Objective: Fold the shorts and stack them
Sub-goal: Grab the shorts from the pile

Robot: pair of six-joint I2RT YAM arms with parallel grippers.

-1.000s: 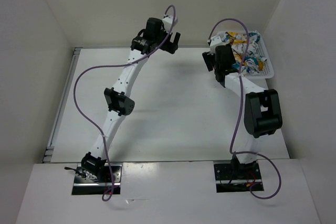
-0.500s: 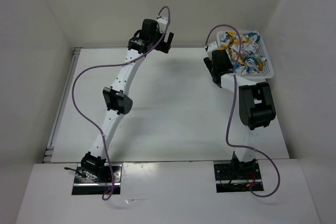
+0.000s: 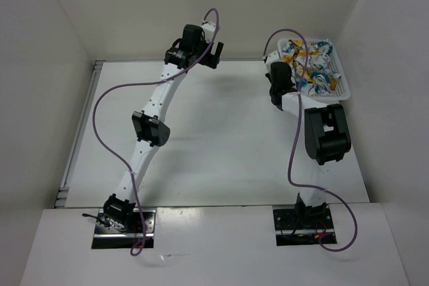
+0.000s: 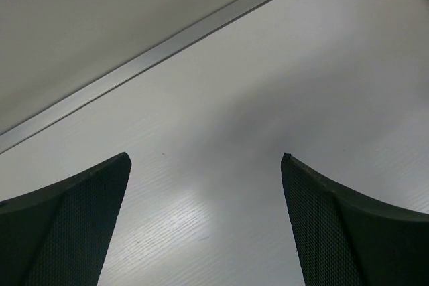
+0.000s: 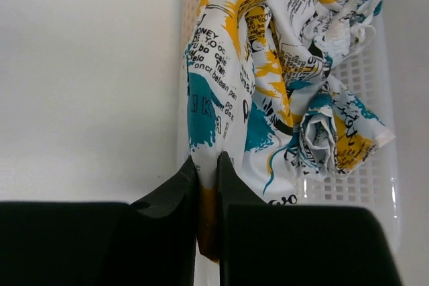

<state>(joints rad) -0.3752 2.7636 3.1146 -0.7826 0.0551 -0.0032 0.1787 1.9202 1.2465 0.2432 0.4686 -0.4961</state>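
Note:
The shorts [image 5: 268, 78], white with teal, yellow and black print, lie crumpled in a white mesh basket [image 5: 375, 185] at the table's far right corner; from above the shorts [image 3: 315, 65] fill the basket [image 3: 340, 88]. My right gripper [image 5: 207, 165] is shut on a fold of the shorts at the basket's left edge, the cloth pinched between both fingers. From above, the right gripper [image 3: 285, 75] sits at that same edge. My left gripper [image 4: 204, 162] stands open over bare table near the back wall, nothing between its fingers; from above the left gripper [image 3: 213, 55] is at the far centre.
White walls close in the table on the left, back and right. A metal rail [image 4: 167, 45] runs along the foot of the back wall. Purple cables [image 3: 107, 98] loop off both arms. The right arm's elbow [image 3: 326, 135] hangs just in front of the basket.
My right gripper has closed on a fold of the shorts at the basket's edge after reaching in. The left gripper drifted slightly left and back, staying open.

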